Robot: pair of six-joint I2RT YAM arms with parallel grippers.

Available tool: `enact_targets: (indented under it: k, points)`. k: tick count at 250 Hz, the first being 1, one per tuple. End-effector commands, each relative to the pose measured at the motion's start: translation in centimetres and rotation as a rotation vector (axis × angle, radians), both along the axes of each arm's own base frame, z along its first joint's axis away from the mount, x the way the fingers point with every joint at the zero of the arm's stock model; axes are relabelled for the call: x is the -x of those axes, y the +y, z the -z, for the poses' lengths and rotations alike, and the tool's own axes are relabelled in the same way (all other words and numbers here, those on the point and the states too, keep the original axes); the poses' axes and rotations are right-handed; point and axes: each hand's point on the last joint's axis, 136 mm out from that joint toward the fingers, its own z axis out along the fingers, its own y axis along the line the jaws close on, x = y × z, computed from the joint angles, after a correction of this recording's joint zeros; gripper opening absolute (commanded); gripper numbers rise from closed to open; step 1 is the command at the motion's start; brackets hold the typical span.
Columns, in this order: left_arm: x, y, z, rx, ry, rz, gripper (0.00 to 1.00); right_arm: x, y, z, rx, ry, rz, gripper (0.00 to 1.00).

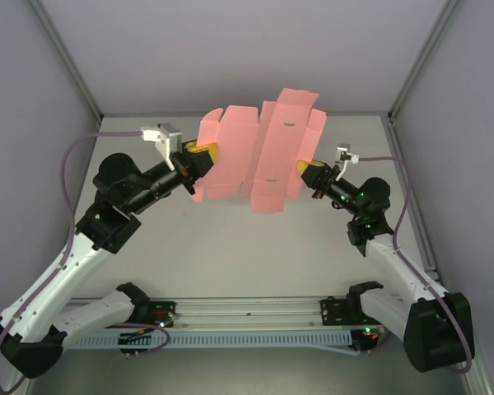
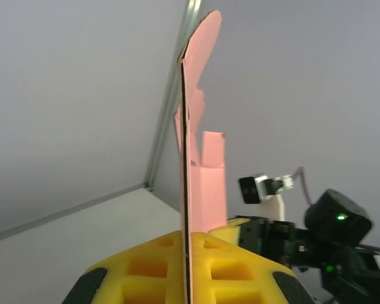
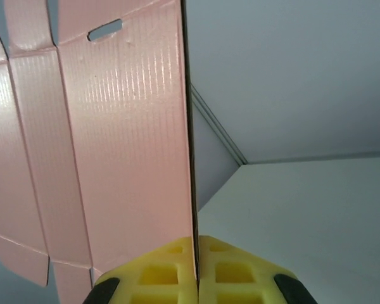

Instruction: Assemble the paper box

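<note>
The paper box (image 1: 259, 152) is a flat pale-pink die-cut sheet with flaps, creases and slots, held up in the air above the table between both arms. My left gripper (image 1: 204, 156) is shut on its left edge; in the left wrist view the sheet (image 2: 189, 177) runs edge-on between the yellow pads (image 2: 145, 269). My right gripper (image 1: 307, 170) is shut on its right edge; in the right wrist view the ribbed pink sheet (image 3: 114, 145) rises from between the yellow pads (image 3: 234, 272), its face spreading to the left.
The pale table top (image 1: 247, 255) lies below the sheet, walled by grey panels with metal frame posts (image 1: 70, 70) at the back corners. A rail (image 1: 247, 309) runs between the arm bases at the near edge.
</note>
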Motion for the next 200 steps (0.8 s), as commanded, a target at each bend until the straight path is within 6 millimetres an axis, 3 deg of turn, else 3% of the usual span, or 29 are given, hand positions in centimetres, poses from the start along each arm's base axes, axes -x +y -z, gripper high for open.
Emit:
enact_targets:
  k: [1,12,33,55,77,92,135,167,200]
  points:
    - [-1.9,2.2,2.5,-0.034,0.072,-0.175,0.0,-0.5,-0.5,0.3,0.137,-0.013,0.068,0.0]
    - [-2.8,2.8,4.4,-0.059,0.125,-0.235,0.16,-0.6,-0.6,1.3,0.205,0.015,0.088,0.0]
    - [-4.3,4.4,8.7,-0.128,0.233,-0.366,0.64,-0.2,0.2,3.7,0.339,0.068,0.063,0.0]
    - [-5.3,6.7,13.5,-0.212,0.344,-0.519,0.99,0.5,1.7,7.2,0.444,0.144,-0.003,0.0]
    - [-5.5,9.5,18.2,-0.306,0.462,-0.675,1.0,0.9,2.9,11.4,0.501,0.257,-0.06,0.0]
    - [-5.3,11.2,20.1,-0.348,0.517,-0.756,1.0,0.9,3.1,14.3,0.528,0.343,-0.079,0.0]
    - [-4.7,13.2,22.0,-0.416,0.576,-0.83,1.0,0.2,2.6,19.9,0.68,0.481,-0.063,0.0]
    - [-4.8,13.5,22.4,-0.402,0.591,-0.833,1.0,-0.5,2.5,21.0,0.886,0.395,-0.041,0.0]
    - [-5.4,12.4,22.5,-0.377,0.598,-0.775,1.0,-1.7,3.2,19.1,1.145,0.138,0.004,0.02]
